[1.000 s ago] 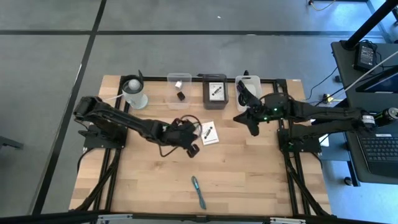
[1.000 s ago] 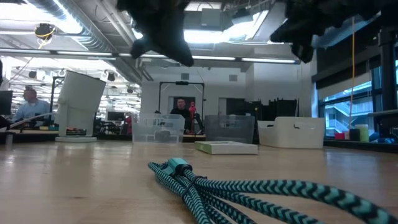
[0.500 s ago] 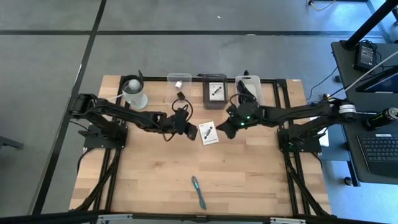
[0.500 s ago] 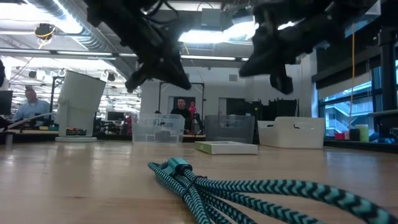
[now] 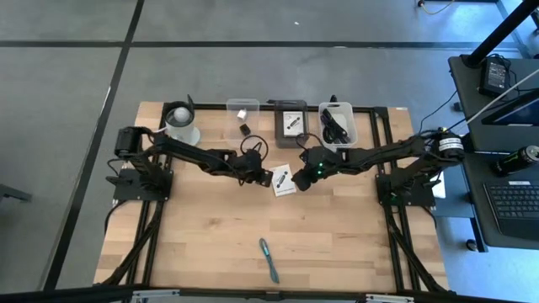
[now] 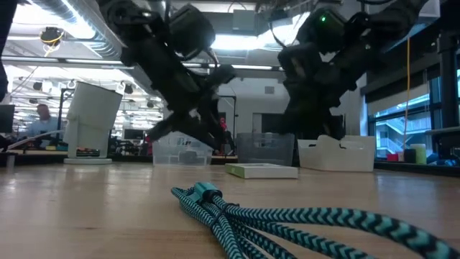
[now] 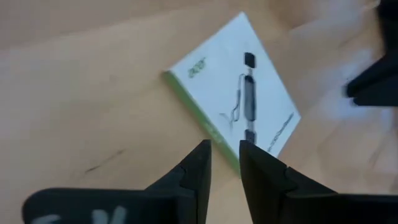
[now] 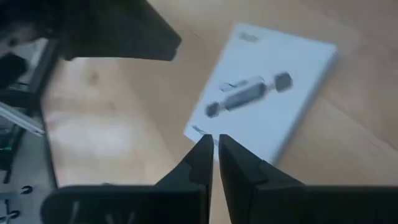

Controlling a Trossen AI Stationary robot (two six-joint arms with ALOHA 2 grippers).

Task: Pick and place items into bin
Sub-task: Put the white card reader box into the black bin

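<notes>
— Where were the two pincers when you looked?

— I had both over the middle of the table, converging on the white card box. The left gripper hung just beside its left edge, fingers parted by a narrow gap with nothing between them. The right gripper sat at the box's right edge, its fingers drawn almost together and holding nothing. From each wrist I saw the box lying flat, printed with a slim black gadget.

— And the bins?

— Along the far edge I counted three. The clear bin held a small white block and a dark bit. The dark bin carried a white card with a black part. The white bin had a black coiled cable in it. A white lamp stood at the far left, apart from them.

— Anything you couldn't read?

— The box's smaller print was too blurred to read. In the low view the arms partly blocked the bins, and I couldn't see into any of them from there.

— The rest of the table?

— Pale wooden planks, with a teal braided cable lying alone near the front edge. Beyond it I saw a bright workshop with ceiling lights, windows on the right, and a person seated far off.
</notes>
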